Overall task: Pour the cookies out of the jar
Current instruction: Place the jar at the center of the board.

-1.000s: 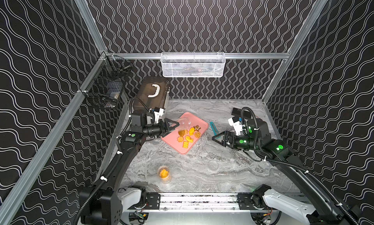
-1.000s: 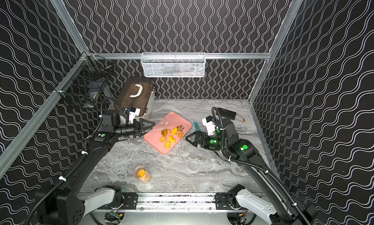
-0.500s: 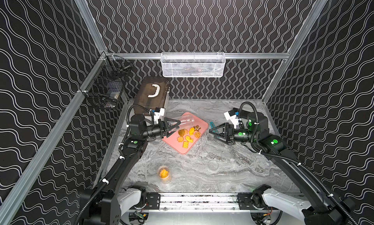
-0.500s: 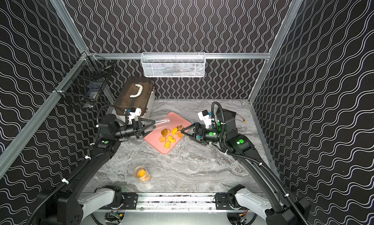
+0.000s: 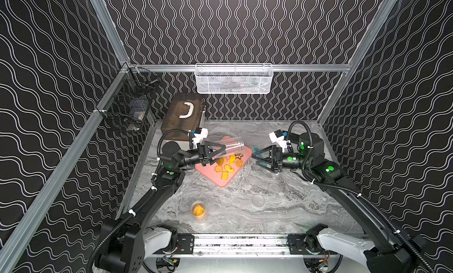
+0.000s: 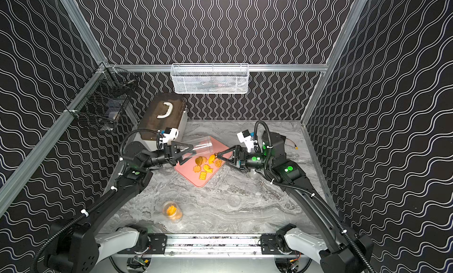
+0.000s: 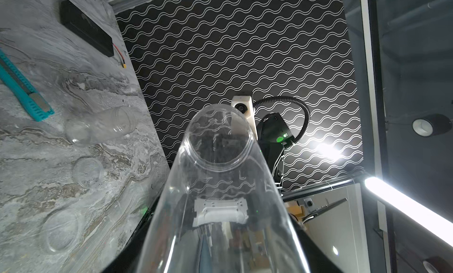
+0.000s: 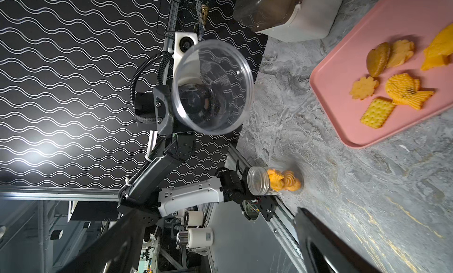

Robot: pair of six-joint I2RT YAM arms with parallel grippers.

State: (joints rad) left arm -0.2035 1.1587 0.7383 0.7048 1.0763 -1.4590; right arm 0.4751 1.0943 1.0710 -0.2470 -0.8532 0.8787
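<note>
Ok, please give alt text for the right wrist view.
The left gripper holds an empty clear jar, its mouth facing the camera. Cookies lie on a pink tray, and a lidded jar of cookies stands on the table.

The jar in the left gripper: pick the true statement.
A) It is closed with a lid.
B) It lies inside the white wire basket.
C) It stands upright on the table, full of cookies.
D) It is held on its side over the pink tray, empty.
D: the jar in the left gripper shows a bare inside through its open mouth, and the cookies lie on the pink tray.
</note>
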